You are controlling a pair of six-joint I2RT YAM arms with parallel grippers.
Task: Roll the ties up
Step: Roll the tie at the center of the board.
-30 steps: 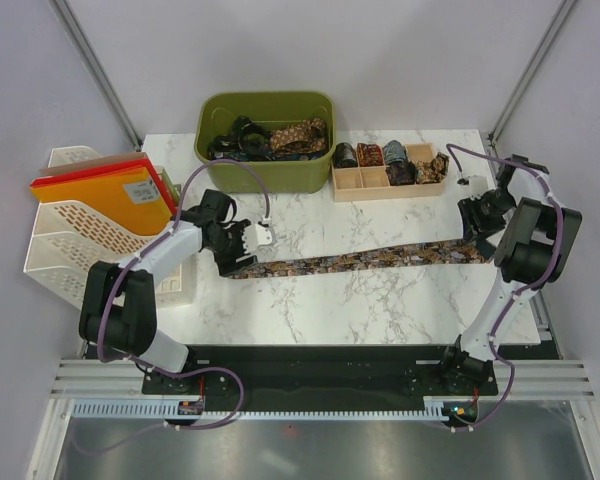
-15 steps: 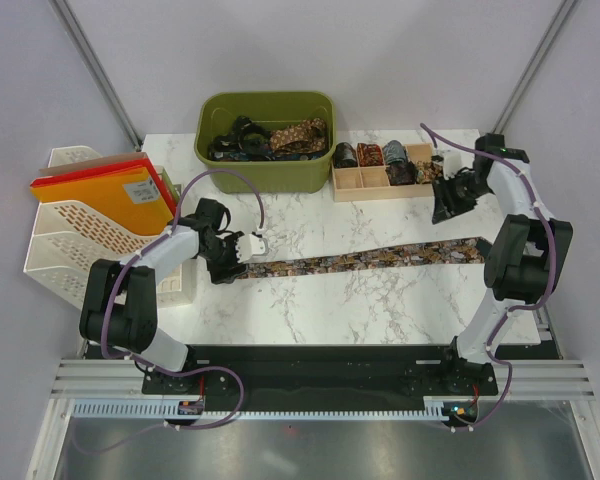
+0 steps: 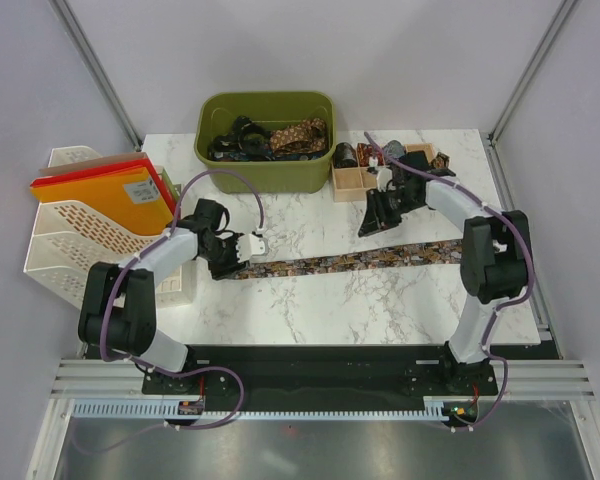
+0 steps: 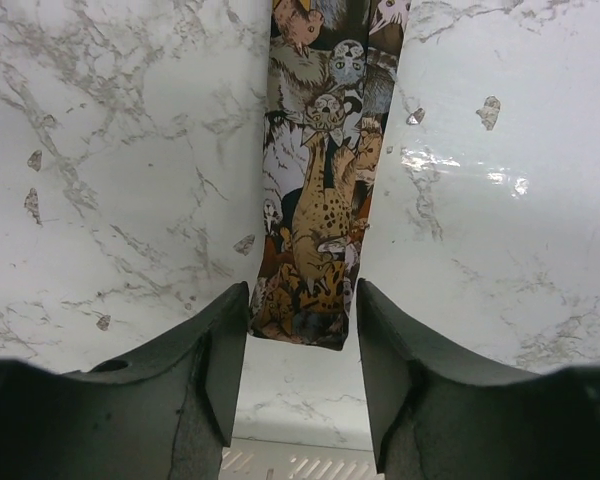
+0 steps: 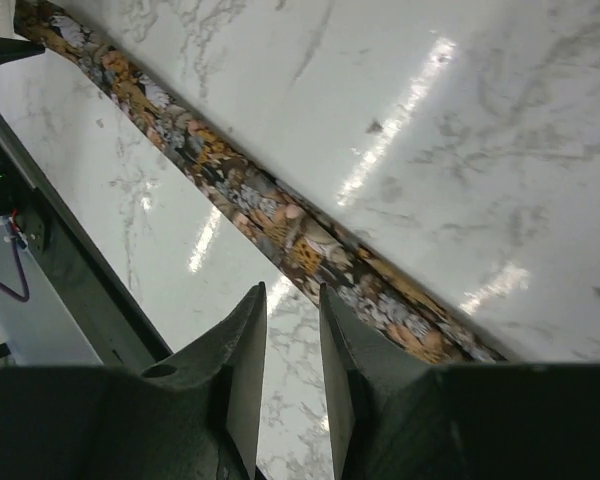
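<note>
One long tie with a brown-gold animal print lies flat across the marble table, running left to right. My left gripper sits low at its left end. In the left wrist view that narrow end lies between my open fingers, which stand about as wide as the fabric. My right gripper hovers over the middle of the table, just behind the tie. In the right wrist view the tie runs diagonally past the gripper, whose jaws are narrowly open with nothing between them.
A green bin at the back holds several loose ties. To its right a wooden tray holds rolled ties, partly hidden by my right arm. A white basket with orange folders stands at the left edge.
My right arm has swung from the table's right edge to the middle, and its jaws have narrowed. The left gripper's jaws have narrowed around the tie's left end.
</note>
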